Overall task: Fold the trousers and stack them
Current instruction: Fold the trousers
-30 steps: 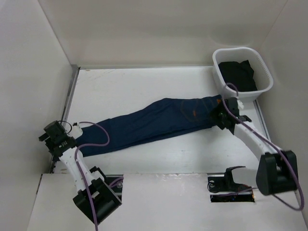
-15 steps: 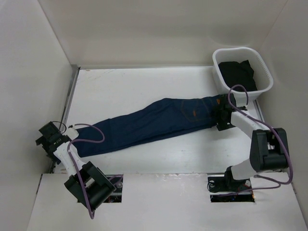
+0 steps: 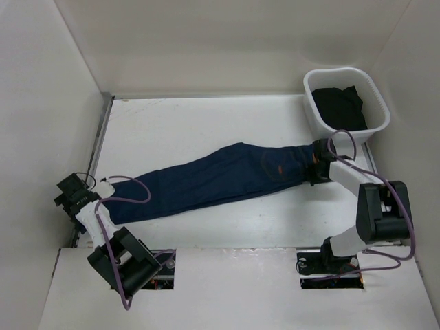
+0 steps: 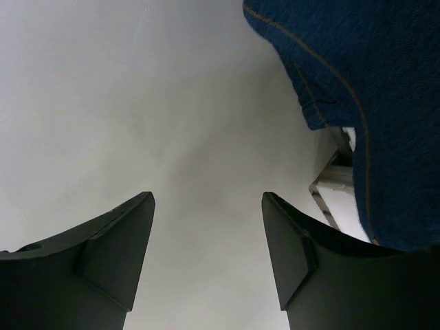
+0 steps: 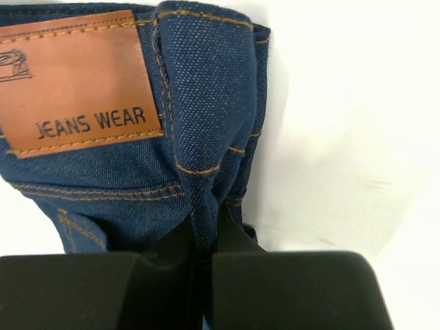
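The trousers (image 3: 220, 179), dark navy jeans with tan stitching, lie stretched slantwise across the table, waist at the right, leg ends at the lower left. My right gripper (image 3: 316, 165) is shut on the waistband; in the right wrist view its jaws pinch a fold of denim (image 5: 206, 206) beside a brown leather patch (image 5: 79, 79). My left gripper (image 3: 72, 196) stands open at the table's left edge, just past the leg ends. Between its fingers (image 4: 110, 254) in the left wrist view is only bare surface, with a trouser hem (image 4: 344, 69) at the upper right.
A white basket (image 3: 371, 93) holding dark cloth stands at the back right, close behind the right gripper. White walls enclose the table on the left, back and right. A raised white shelf (image 3: 234, 289) runs along the near edge over the arm bases.
The right gripper has come down and closed on the waistband. The left gripper drifted a little at the table's left edge and stays open.
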